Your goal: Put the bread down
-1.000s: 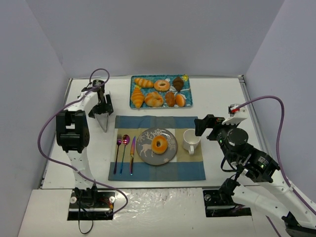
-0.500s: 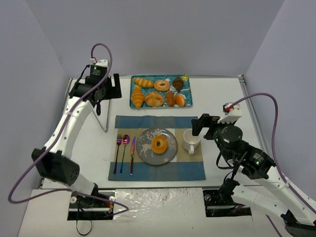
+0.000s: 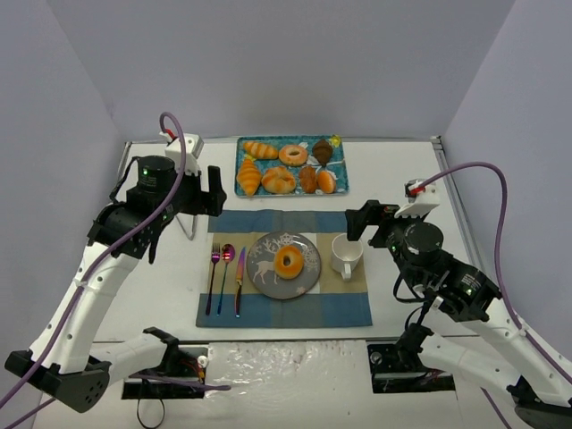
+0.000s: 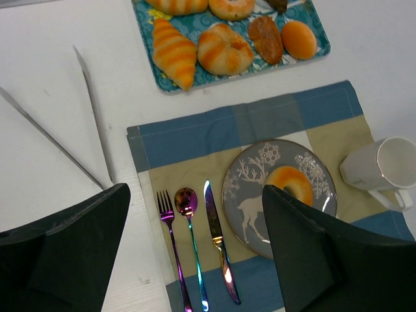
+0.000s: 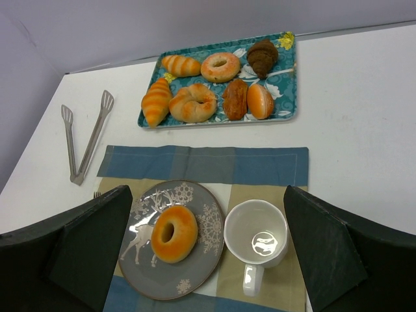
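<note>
The bread (image 3: 288,261) lies on the grey deer-patterned plate (image 3: 309,278), a little right of the plate's centre. The plate sits in the middle of a blue-and-tan checked placemat (image 3: 286,313) on the white worktop (image 3: 402,170).

On the mat just left of the plate lie a fork (image 4: 172,247), a spoon (image 4: 190,227) and a knife (image 4: 216,240), side by side, the knife nearest the plate. A white mug (image 3: 344,253) stands upright just right of the plate, its handle pointing to the near edge.

Beyond the mat, a teal tray (image 5: 283,91) carries the other pastries: striped croissants (image 3: 249,176), a paler ring doughnut (image 3: 292,154) and several small buns. Metal tongs (image 5: 94,133) lie on the worktop left of the mat, apart from the tray.

The left tool (image 4: 195,192) hovers above the mat's far left corner, released, its fingers (image 4: 71,253) spread wide. The right tool (image 5: 205,195) hangs right of the mug, likewise released. Both are well clear of the bread.
</note>
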`<act>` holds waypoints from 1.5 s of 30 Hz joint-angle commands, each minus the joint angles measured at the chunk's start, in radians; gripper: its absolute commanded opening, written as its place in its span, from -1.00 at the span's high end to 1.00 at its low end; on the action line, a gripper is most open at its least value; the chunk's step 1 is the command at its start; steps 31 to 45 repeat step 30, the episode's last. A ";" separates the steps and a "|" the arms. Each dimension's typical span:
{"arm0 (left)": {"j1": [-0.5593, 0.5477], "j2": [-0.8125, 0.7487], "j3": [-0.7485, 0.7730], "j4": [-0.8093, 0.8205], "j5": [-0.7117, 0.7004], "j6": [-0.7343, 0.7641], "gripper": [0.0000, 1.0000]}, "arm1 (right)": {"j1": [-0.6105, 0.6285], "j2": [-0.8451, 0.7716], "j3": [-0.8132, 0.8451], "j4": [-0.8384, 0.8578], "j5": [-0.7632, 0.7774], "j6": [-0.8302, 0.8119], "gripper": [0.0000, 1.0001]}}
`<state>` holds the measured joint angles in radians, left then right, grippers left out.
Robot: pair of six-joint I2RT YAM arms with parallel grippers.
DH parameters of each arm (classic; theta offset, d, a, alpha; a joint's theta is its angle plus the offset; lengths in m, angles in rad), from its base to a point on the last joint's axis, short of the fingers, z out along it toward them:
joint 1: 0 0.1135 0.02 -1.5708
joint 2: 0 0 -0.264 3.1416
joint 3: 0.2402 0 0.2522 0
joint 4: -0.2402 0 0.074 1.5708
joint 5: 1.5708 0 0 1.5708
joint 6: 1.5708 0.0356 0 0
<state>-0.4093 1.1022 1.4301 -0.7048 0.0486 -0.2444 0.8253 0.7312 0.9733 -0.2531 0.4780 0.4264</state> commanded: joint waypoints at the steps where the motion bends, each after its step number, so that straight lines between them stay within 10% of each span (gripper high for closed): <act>1: -0.011 -0.036 -0.036 0.130 0.087 0.031 -0.58 | -0.005 0.023 0.039 0.083 0.006 -0.013 -1.00; 45: -0.013 -0.093 -0.174 0.224 0.198 0.036 -0.59 | -0.005 0.066 0.019 0.138 0.021 -0.021 -1.00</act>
